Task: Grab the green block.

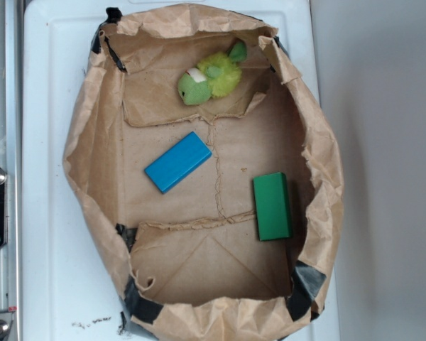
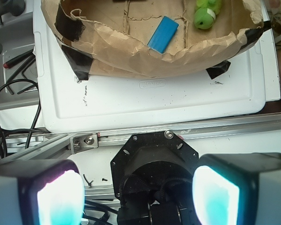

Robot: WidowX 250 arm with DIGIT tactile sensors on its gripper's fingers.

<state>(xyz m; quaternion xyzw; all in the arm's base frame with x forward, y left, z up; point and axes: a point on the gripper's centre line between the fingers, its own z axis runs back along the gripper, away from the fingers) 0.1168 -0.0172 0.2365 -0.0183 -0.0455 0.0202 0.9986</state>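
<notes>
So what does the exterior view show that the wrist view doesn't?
Only the exterior view shows the green block, lying flat inside the paper bag near its right wall. Only the wrist view shows the hand, its two fingers spread apart with nothing between them, plus the cables beside the white board. Both show the bag, the blue block and the plush toy.

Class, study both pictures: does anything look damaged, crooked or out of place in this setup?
The paper bag serving as a tray is torn and crumpled, its corners patched with black tape. The blue block lies skewed; the green block sits almost square near one wall. The plush toy lies on its side. Nothing is spilled.
</notes>
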